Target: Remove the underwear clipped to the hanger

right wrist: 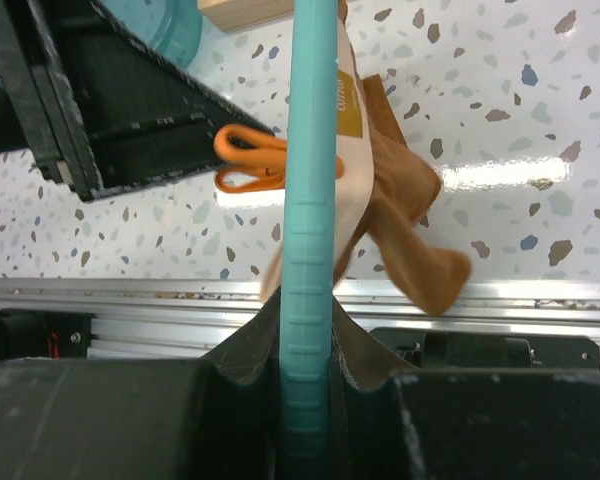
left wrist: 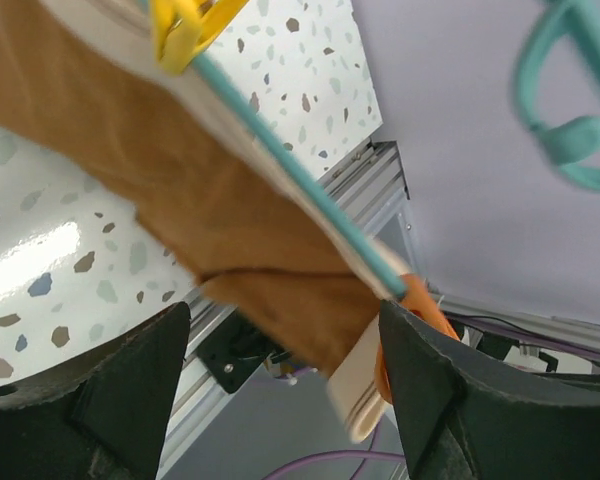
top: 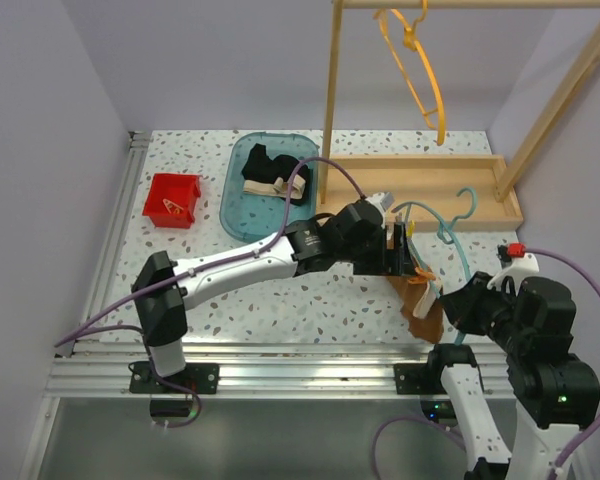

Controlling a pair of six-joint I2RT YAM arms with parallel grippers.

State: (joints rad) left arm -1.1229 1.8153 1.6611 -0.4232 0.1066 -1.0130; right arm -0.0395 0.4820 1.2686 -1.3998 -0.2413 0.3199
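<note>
The rust-brown underwear (top: 421,308) hangs from a teal hanger (top: 448,228), clipped by an orange clip (right wrist: 248,160) and a yellow clip (left wrist: 183,26). My right gripper (top: 461,302) is shut on the teal hanger bar (right wrist: 310,200). My left gripper (top: 408,256) is open, its fingers (left wrist: 458,400) either side of the brown cloth's top edge; the orange clip (left wrist: 408,312) touches the right finger. The black underwear with a beige waistband (top: 270,178) lies in the teal bin (top: 236,210).
A wooden rack (top: 332,100) stands at the back right with an orange hanger (top: 416,70) on its rail and a wooden base tray (top: 420,185). A red bin (top: 172,200) sits at the left. The table's metal front rail (top: 280,372) lies below the cloth.
</note>
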